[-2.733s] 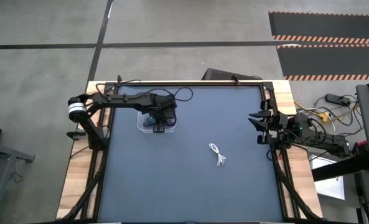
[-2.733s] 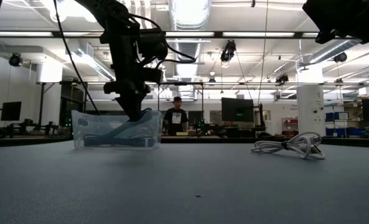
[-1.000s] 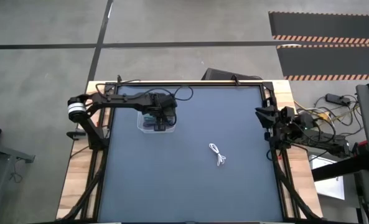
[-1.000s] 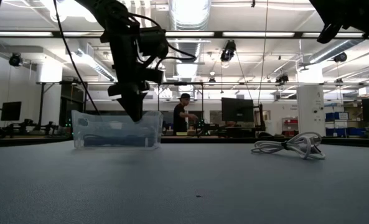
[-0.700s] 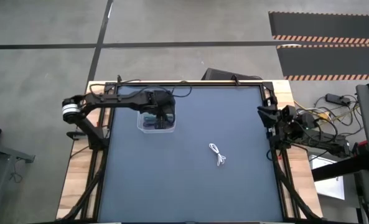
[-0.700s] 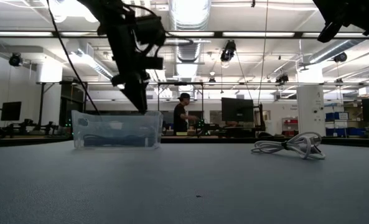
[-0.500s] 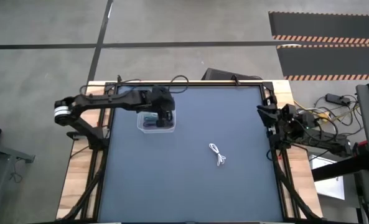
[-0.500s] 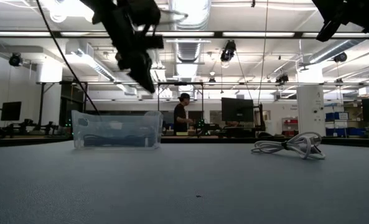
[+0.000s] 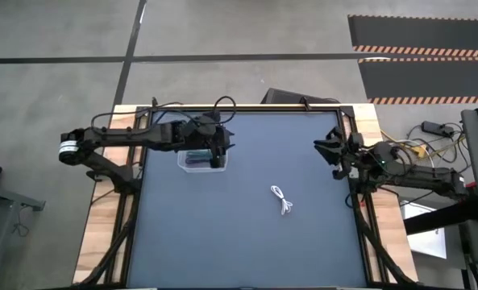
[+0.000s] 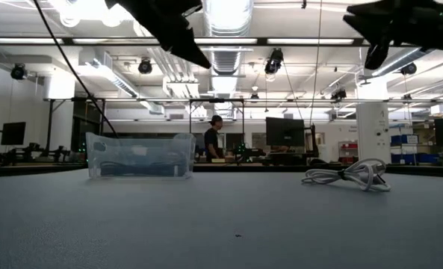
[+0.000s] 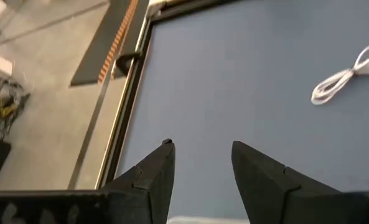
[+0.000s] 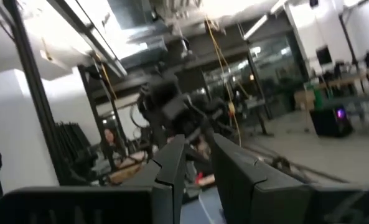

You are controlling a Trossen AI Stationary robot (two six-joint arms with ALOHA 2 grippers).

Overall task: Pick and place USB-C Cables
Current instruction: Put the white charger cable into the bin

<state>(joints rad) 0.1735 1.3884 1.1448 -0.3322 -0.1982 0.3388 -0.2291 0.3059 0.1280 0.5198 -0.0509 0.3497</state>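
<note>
A clear box (image 9: 202, 159) stands at the table's far left; a purple cable (image 9: 197, 158) and other thin cables lie in it, showing as a dark band through its wall (image 10: 135, 169). One white cable (image 9: 283, 200) lies bundled flat on the mat right of centre, also in the low view (image 10: 348, 175) and the left wrist view (image 11: 349, 73). My left gripper (image 11: 200, 144) hangs open and empty above the box's right end (image 9: 222, 145), pointing toward the table's right. My right gripper (image 12: 198, 140) hovers high at the far right edge (image 9: 323, 153), its fingers a little apart with nothing between them.
The dark blue mat (image 9: 247, 242) has a black frame rail around it (image 9: 359, 225). Loose wires and gear lie off the table's right side (image 9: 420, 149). A person (image 10: 212, 142) stands in the room beyond the far edge.
My left gripper has risen straight out of the clear box to well above it and has tipped toward the table's right; the cables stay in the box. My right gripper has swung a little inward from the right edge, toward the table's left.
</note>
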